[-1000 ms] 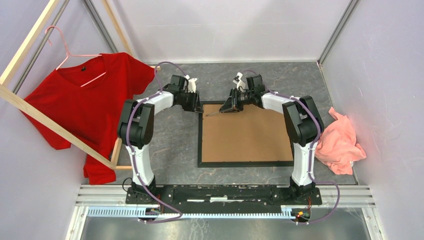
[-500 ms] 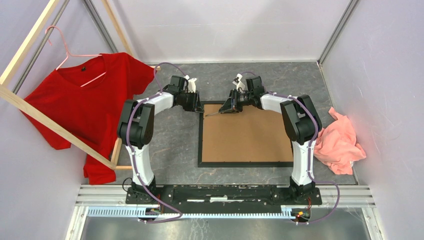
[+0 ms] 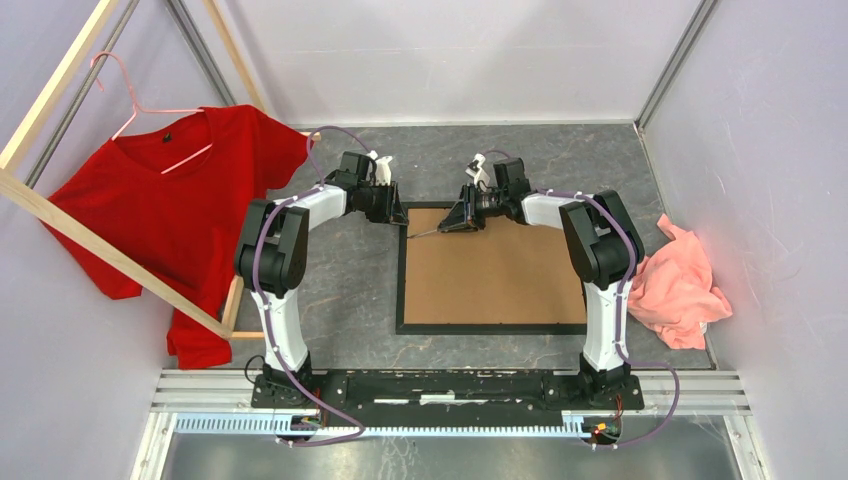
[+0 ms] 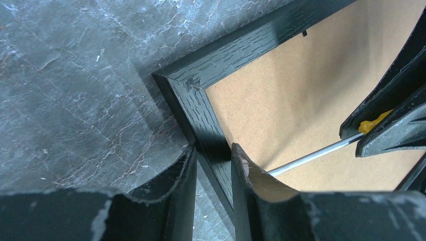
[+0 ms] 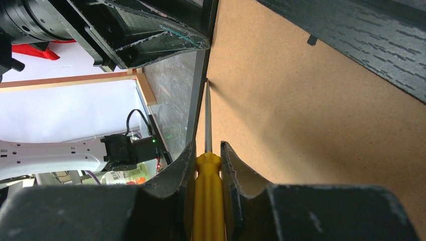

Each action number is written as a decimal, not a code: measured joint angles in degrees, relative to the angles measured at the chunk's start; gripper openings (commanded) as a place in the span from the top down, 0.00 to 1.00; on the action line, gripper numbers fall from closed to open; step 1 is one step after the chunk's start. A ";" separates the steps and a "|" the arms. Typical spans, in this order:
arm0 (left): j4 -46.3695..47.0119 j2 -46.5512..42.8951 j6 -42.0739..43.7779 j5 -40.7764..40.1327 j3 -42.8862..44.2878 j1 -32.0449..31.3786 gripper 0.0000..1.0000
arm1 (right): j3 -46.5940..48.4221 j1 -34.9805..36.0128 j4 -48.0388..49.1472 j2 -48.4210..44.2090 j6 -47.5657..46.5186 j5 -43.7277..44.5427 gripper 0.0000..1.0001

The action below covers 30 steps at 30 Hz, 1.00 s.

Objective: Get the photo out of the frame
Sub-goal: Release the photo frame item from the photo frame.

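near one corner of the frame (image 4: 241, 52), left end effector (image 4: 213, 150) clamps its edge.

L arm (image 3: 279, 328) & R arm (image 3: 601, 330): white shells, black joints, purple cables (image 3: 338, 127). L hand (image 4: 213, 150) & R hand (image 5: 207, 148): black, edges scuffed pale.

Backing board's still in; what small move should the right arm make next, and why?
Probably lever the screwdriver tip gently upward: it sits at the seam between the backing board and the frame, which the left gripper clamps; the right gripper holds the handle.
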 measured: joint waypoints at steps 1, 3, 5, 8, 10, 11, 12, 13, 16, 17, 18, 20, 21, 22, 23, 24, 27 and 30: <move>0.02 0.00 -0.02 0.02 -0.02 0.02 0.65 | -0.09 -0.11 0.13 0.00 0.02 -0.09 1.00; 0.07 0.00 -0.02 0.02 -0.04 0.02 0.65 | -0.35 -0.26 0.59 0.00 0.20 -0.17 1.00; 0.11 -0.02 -0.04 0.04 -0.07 0.02 0.66 | -0.52 -0.31 0.92 0.00 0.48 -0.28 1.00; 0.26 -0.02 -0.09 0.13 -0.17 0.02 0.66 | -0.68 -0.31 1.33 0.00 1.09 -0.37 1.00; 0.31 -0.04 -0.20 0.13 -0.20 0.04 0.66 | -0.72 -0.31 1.75 0.04 1.53 -0.35 1.00; 0.39 -0.07 -0.39 0.13 -0.26 0.07 0.66 | -0.74 -0.31 1.95 0.07 1.73 -0.35 1.00; 0.55 -0.09 -0.52 0.20 -0.37 0.11 0.66 | -0.79 -0.31 2.12 0.11 1.97 -0.35 1.00; 0.61 -0.11 -0.57 0.22 -0.39 0.11 0.66 | -0.81 -0.31 2.14 0.15 2.12 -0.33 1.00; 0.94 -0.13 -0.96 0.28 -0.59 0.15 0.67 | -0.92 -0.28 2.51 0.37 2.64 -0.44 1.00; 0.98 -0.13 -1.03 0.31 -0.61 0.17 0.67 | -0.94 -0.28 2.56 0.37 2.75 -0.42 1.00; 1.05 -0.15 -1.07 0.31 -0.66 0.17 0.67 | -0.94 -0.28 2.58 0.39 2.75 -0.42 1.00; 1.11 -0.20 -1.09 0.31 -0.70 0.17 0.67 | -0.94 -0.28 2.58 0.44 2.78 -0.46 1.00; 1.14 -0.22 -1.11 0.31 -0.74 0.17 0.67 | -0.94 -0.28 2.60 0.46 2.75 -0.48 1.00; 1.22 -0.22 -1.11 0.31 -0.79 0.17 0.68 | -0.94 -0.26 2.58 0.46 2.75 -0.48 1.00; 1.27 -0.24 -1.11 0.31 -0.83 0.17 0.68 | -0.94 -0.24 2.58 0.46 2.73 -0.48 1.00; 1.36 -0.24 -1.14 0.31 -0.90 0.17 0.68 | -0.94 -0.22 2.56 0.48 2.69 -0.48 1.00; 1.44 -0.24 -1.16 0.33 -0.92 0.17 0.69 | -0.94 -0.20 2.56 0.48 2.56 -0.48 1.00; 1.49 -0.28 -1.27 0.31 -0.98 0.17 0.71 | -0.94 -0.17 2.64 0.68 2.58 -0.68 1.00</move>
